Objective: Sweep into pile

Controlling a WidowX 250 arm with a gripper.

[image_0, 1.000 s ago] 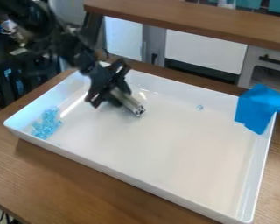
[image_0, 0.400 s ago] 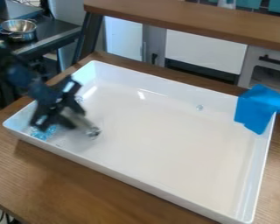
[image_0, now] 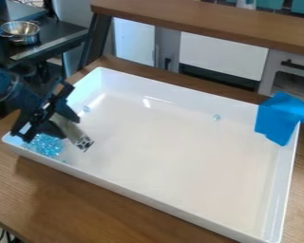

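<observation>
The gripper (image_0: 60,123), closed round a pale tool (image_0: 74,134), had the blue bead pile (image_0: 46,145) near, at its seven o'clock.

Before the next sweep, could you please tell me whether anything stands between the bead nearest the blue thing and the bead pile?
Yes, the tool in the gripper: its end is beside the pile, roughly on the line from that bead. Nothing else visible stands between.
</observation>
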